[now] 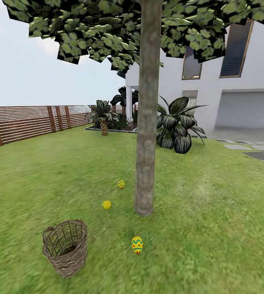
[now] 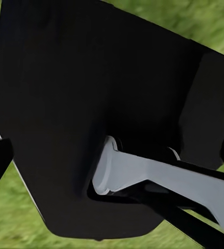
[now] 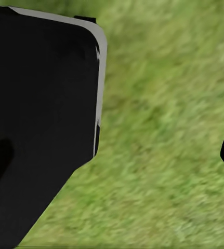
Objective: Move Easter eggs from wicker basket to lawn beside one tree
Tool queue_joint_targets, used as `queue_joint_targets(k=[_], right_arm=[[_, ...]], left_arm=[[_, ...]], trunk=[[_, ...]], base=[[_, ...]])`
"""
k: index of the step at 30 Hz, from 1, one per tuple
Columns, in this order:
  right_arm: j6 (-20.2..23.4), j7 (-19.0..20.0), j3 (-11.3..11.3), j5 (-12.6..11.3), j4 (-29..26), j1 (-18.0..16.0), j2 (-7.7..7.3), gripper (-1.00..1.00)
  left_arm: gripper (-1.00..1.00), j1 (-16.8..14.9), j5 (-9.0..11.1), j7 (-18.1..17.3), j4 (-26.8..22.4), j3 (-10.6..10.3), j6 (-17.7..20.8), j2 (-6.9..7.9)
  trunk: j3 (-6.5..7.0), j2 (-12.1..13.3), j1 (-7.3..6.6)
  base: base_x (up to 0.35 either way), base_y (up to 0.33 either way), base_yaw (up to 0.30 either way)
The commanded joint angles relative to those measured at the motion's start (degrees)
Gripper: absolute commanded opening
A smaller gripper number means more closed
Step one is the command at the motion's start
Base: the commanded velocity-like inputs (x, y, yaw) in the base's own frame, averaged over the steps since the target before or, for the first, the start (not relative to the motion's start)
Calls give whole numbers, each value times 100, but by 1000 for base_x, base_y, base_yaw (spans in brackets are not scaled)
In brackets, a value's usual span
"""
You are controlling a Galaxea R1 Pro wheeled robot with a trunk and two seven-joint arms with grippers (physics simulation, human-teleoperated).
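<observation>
Wicker basket (image 1: 65, 247) stands upright on the lawn (image 1: 213, 228), at left in the head view; we see no eggs in the part of its inside that shows. Right of it, three eggs lie on grass near the tree (image 1: 147, 122): one (image 1: 106, 204), one farther back (image 1: 121, 184), one nearest us (image 1: 137, 244). Behind: fence (image 1: 21, 122), palms (image 1: 179, 126), white house (image 1: 246, 81). Our hands: we cannot tell whether either is spread or pressed together; wrist views give dark robot body over grass.
</observation>
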Motion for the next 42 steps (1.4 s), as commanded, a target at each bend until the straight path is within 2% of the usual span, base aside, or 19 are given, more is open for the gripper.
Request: queue_joint_targets(k=[1, 16, 42], right_arm=[[-9, -29, 15, 47, 18, 2, 9, 100], [3, -51, 2, 55, 2, 15, 11, 100], [-1, -53, 20, 73, -9, 15, -5, 100]], left_arm=[[100, 21, -58, -11, 7, 53, -36, 5], [100, 62, -23, -22, -131, 43, -50, 54], [100, 65, -49, -28, -144, 22, -26, 57]], trunk=[[0, -3, 2], [0, -3, 2], [0, -3, 2]], base=[[0, 0, 0], [0, 0, 0], [0, 0, 0]])
